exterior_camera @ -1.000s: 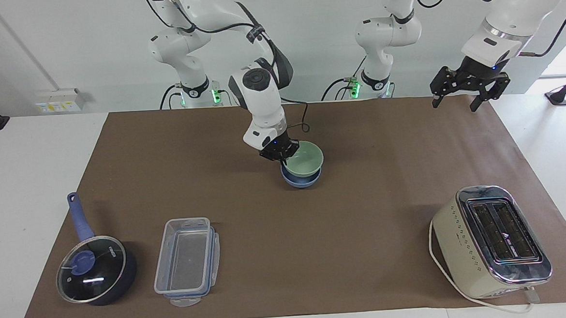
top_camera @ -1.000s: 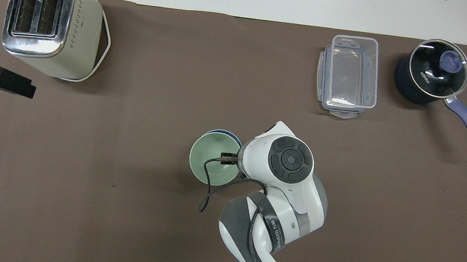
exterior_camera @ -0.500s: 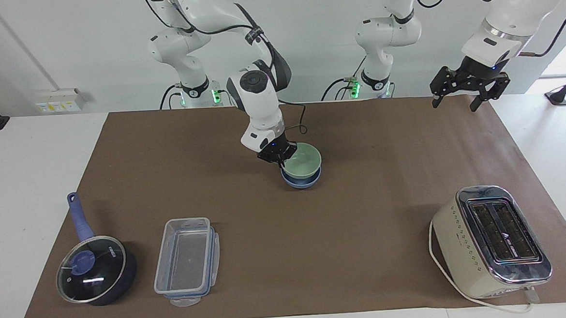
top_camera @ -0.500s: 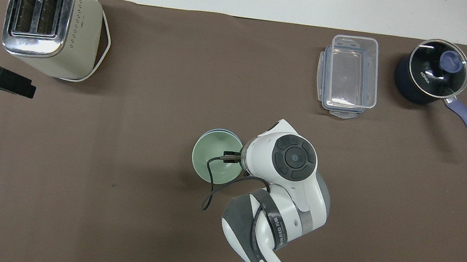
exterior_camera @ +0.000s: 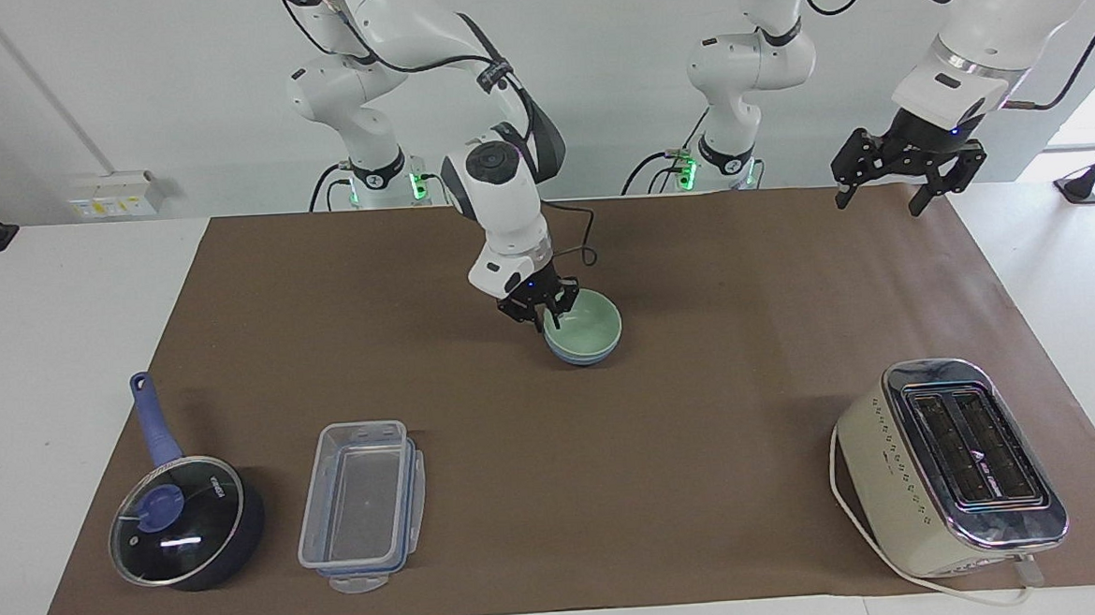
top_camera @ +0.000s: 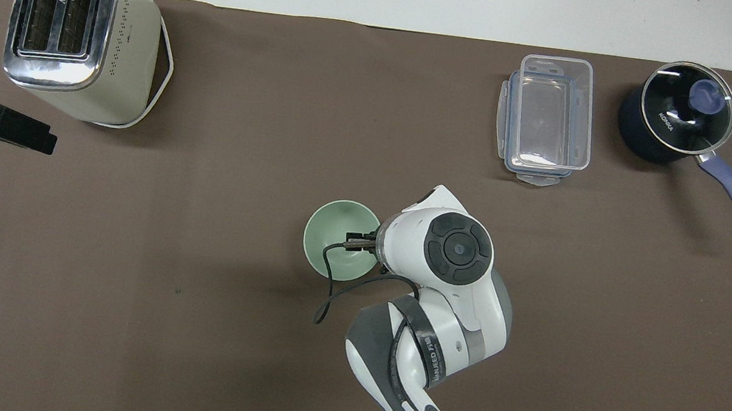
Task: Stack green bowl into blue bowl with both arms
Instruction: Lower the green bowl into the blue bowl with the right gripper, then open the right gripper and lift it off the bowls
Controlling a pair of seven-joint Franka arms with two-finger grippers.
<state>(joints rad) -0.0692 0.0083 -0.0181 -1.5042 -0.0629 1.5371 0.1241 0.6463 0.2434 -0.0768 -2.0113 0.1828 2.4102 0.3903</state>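
Once held tilted above the blue bowl (exterior_camera: 588,358), now nested level inside it at mid-desk (exterior_camera: 45,371): green bowl (exterior_camera: 591,324), mouth upward, round, without long axis. Blue bowl reduced to a sliver under the green rim; hidden entirely from overhead. Right end effector (exterior_camera: 553,313) released, fingers parted astride the green rim. Left end effector (exterior_camera: 890,185) released, waiting over the desk's edge, unchanged.

One camera sits high across the table (exterior_camera: 87,275) from the robots, looking back at them and taking in the whole brown mat (exterior_camera: 704,430) from a fair way off. The other hangs above the robots' own end and looks steeply down and forward. Both show the toaster (exterior_camera: 949,464), the saucepan (exterior_camera: 184,519) and the clear box (exterior_camera: 361,505), though the overhead seems to cut off the mat's nearest strip.
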